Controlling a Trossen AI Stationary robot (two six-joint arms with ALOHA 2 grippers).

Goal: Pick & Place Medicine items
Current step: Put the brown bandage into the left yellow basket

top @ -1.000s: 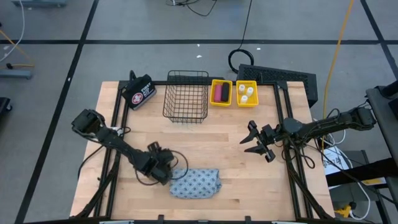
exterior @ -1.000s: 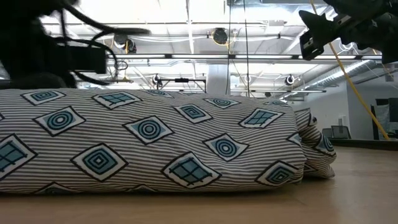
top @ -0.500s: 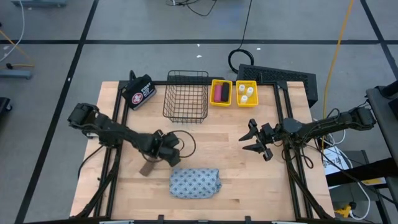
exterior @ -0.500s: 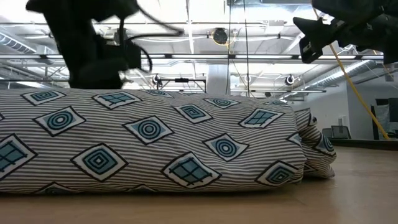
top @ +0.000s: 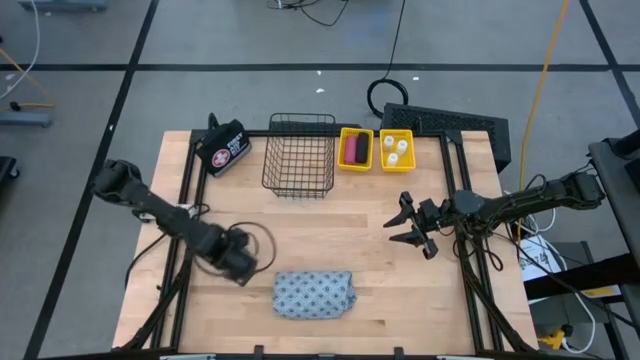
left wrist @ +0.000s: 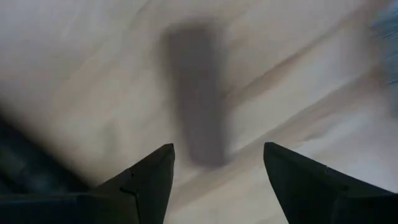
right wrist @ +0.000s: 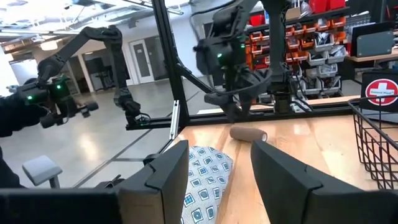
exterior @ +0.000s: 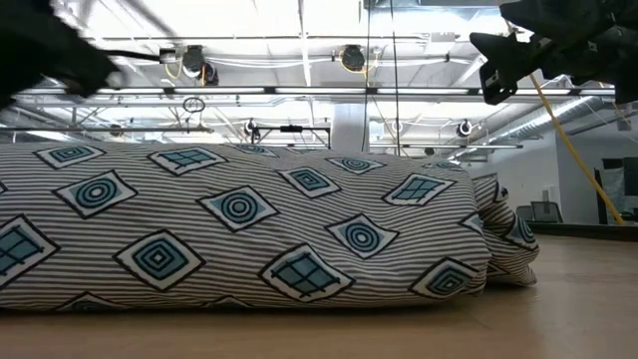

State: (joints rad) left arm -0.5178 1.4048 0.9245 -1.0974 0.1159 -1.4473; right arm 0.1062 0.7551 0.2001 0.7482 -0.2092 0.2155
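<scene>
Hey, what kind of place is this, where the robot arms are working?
Probably a robotics lab or workshop in an industrial hall: exposed ceiling trusses and ducts, shelves of red and orange parts bins, and another robot arm mounted beyond the wooden table.

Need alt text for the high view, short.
Top-down wooden table: left hand open beside a patterned pouch, right hand empty, clear of everything. Wire basket, two yellow bins and a black bag line the far edge.

Two dark jointed arms, black cables looping alongside — tapered black fingers (right wrist: 273, 180) (matte, angular).
</scene>
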